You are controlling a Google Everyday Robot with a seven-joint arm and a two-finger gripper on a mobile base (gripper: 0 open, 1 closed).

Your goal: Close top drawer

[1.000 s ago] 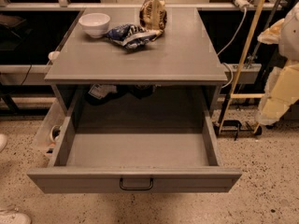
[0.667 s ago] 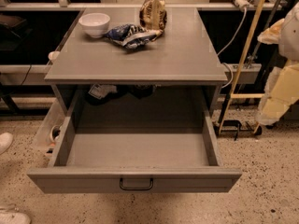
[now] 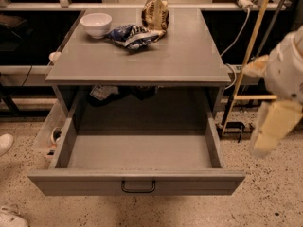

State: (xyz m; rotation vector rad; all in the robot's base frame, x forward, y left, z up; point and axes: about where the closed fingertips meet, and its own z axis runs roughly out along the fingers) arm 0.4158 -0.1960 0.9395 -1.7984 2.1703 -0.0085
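The top drawer (image 3: 137,183) is pulled far out of the grey cabinet toward me. Its tall grey front panel faces me, with a small black bar handle (image 3: 138,187) at its centre. The drawer's inside (image 3: 142,150) is bare except for some dark items at the back. My gripper (image 3: 271,132) hangs at the right of the view, beyond the drawer's right side wall and above the floor, on a blurred cream-white arm (image 3: 289,67). It touches nothing.
On the cabinet top (image 3: 156,60) sit a white bowl (image 3: 96,24), a blue snack bag (image 3: 132,35) and a brown snack bag (image 3: 155,14). A yellow pole (image 3: 251,56) and cables stand at the right. A clear bin (image 3: 47,135) and shoes (image 3: 5,143) are at the left.
My arm and gripper have dropped lower and shifted slightly left at the right edge. The drawer has not moved.
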